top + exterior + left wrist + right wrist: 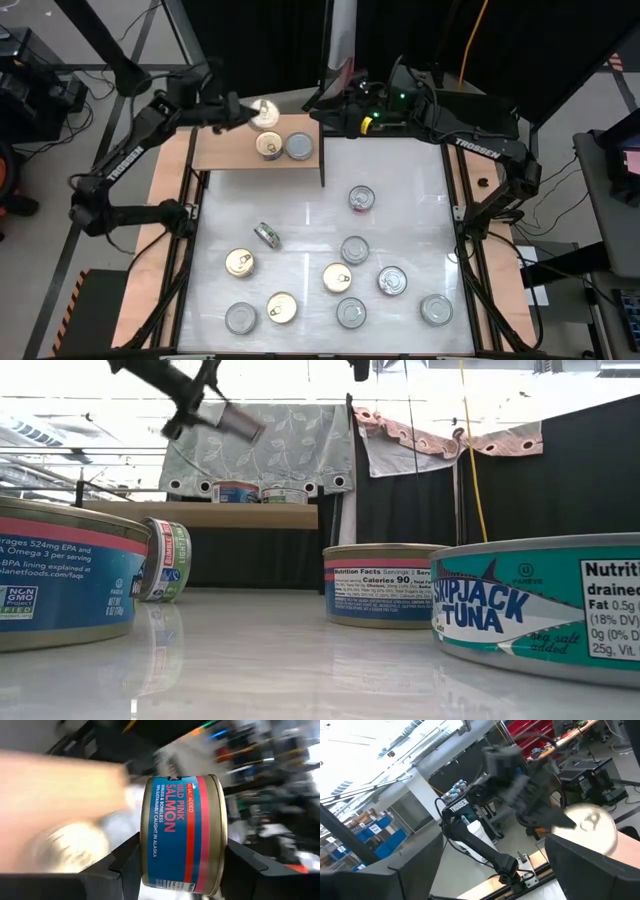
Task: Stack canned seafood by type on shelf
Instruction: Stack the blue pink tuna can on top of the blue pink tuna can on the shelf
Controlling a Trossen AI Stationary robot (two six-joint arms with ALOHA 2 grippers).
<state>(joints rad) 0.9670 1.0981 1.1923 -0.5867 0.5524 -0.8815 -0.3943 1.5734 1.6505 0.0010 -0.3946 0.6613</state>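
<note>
Left gripper (pixel 182 860) clamps a blue-and-red-labelled round salmon tin (pixel 182 832).
It hangs over the light-wood shelf's (pixel 225 152) back edge; right gripper (pixel 318 100) open, empty.

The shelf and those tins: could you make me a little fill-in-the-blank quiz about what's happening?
1. The left gripper holds a tin labelled wild pink ____.
2. On the shelf stand ____ tins.
3. One tin on the white table lies on its ____.

Missing words: salmon; two; side
</note>
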